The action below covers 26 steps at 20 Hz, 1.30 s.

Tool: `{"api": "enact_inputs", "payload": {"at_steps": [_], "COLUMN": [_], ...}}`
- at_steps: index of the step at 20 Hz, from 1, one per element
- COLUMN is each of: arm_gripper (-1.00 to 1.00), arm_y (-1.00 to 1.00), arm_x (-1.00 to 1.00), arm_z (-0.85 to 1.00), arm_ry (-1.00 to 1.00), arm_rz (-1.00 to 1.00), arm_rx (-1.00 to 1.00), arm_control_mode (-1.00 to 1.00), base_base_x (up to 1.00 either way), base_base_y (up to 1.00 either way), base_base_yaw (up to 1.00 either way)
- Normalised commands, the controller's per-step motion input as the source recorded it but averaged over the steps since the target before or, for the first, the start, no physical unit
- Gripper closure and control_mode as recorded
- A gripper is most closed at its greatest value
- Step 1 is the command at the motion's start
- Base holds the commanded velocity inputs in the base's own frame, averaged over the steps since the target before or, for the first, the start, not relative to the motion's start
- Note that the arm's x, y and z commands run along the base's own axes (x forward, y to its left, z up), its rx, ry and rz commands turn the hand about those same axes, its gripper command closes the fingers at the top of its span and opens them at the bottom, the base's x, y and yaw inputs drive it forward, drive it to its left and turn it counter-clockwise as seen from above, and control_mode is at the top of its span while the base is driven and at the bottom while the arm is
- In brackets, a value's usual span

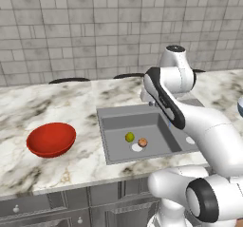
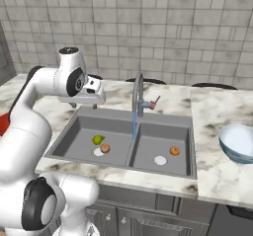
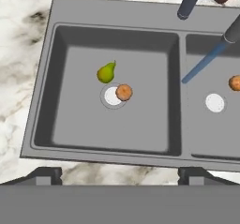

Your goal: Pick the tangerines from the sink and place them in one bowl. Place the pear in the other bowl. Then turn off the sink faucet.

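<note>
Right base cam shows 2nd tangerine (image 2: 174, 150), pale bowl (image 2: 238, 142).

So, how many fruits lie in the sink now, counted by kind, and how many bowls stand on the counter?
Tangerines: 2, one in the left basin, one in the right basin
Pear: 1, in the left basin
Bowls: 2, red bowl and pale bowl
Total: 5
</note>
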Motion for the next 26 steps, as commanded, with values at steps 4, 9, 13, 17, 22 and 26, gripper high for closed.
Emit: {"api": "enact_inputs", "payload": {"at_steps": [4,9,13,17,22,26], "arm_gripper": [-1.0,-1.0,-1.0,-1.0,-1.0,-1.0], "arm_y": [0.01,0.0,0.03,0.1,0.15,0.17], "arm_x": [0.12,0.1,0.19,0.28,0.34,0.39], "arm_z": [-0.41,-0.44,-0.41,-0.41,-0.38,-0.38], "arm_ry": [0.0,0.0,0.0,0.0,0.01,0.06], "arm_rz": [0.0,0.0,0.0,0.0,0.0,0.0], "arm_rx": [0.08,0.12,0.09,0.02,0.0,0.0], "arm_control_mode": [-1.0,-1.0,-1.0,-1.0,-1.0,-1.0], "base_base_x": [0.0,0.0,0.0,0.0,0.0,0.0], "base_base_y": [0.0,0.0,0.0,0.0,0.0,0.0], "base_base_yaw": [0.0,0.0,0.0,0.0,0.0,0.0]}}
